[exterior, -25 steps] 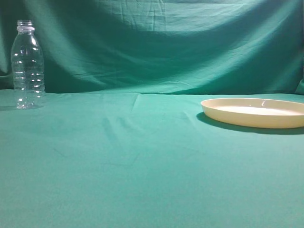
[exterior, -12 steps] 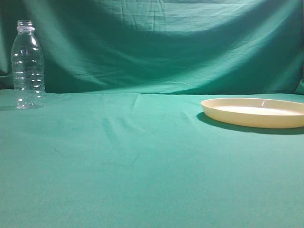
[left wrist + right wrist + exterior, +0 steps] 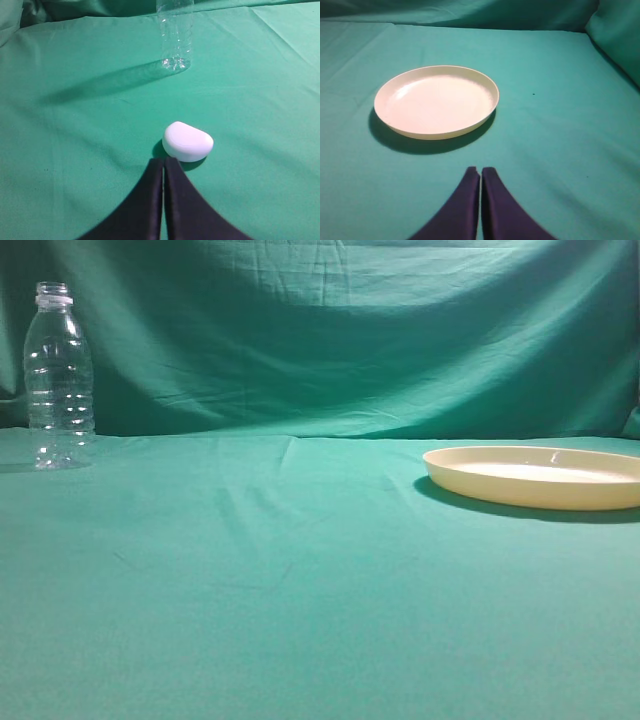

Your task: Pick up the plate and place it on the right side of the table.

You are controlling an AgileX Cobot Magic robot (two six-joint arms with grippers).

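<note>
The cream-yellow plate [image 3: 535, 477] lies flat on the teal-green table [image 3: 300, 580] at the right edge of the exterior view. In the right wrist view the plate [image 3: 436, 101] lies ahead and to the left of my right gripper [image 3: 480, 171], which is shut, empty and apart from it. My left gripper [image 3: 164, 161] is shut and empty, its tips just in front of a white rounded object [image 3: 187, 141]. Neither gripper shows in the exterior view.
A clear plastic bottle [image 3: 59, 377] stands upright at the far left; its lower part also shows in the left wrist view [image 3: 175, 35]. Green cloth backdrop [image 3: 330, 330] rises behind the table. A cloth fold [image 3: 615, 35] rises at the right.
</note>
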